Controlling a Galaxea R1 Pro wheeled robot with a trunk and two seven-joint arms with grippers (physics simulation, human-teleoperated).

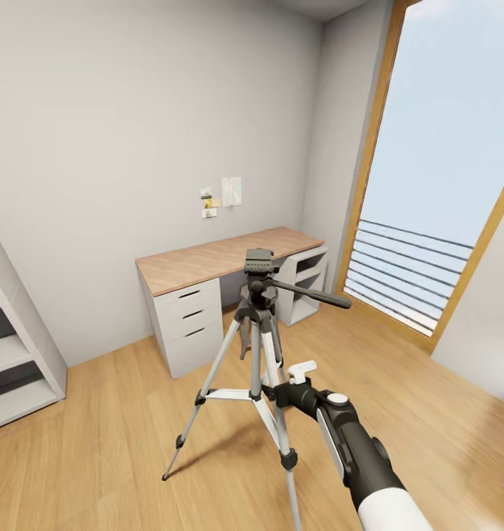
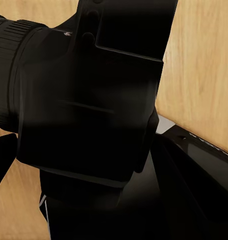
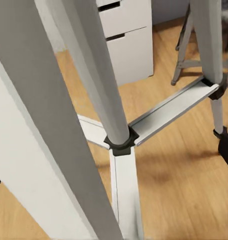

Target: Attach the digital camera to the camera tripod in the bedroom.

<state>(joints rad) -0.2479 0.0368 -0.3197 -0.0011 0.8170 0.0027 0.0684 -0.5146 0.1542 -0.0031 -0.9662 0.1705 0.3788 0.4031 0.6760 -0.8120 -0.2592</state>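
holding one digital camera (image 2: 88,100) close against my left fingers, grip unclear, i reach my right gripper (image 1: 294,377), its opening hidden, against one camera tripod (image 1: 257,324) whose three silver legs spread around those fingers, one desk (image 1: 222,258) beyond.

Your right arm (image 1: 355,450) reaches forward and up from the lower right of the head view, its black wrist ending in the right gripper (image 1: 299,372). You cannot tell how its jaws stand.
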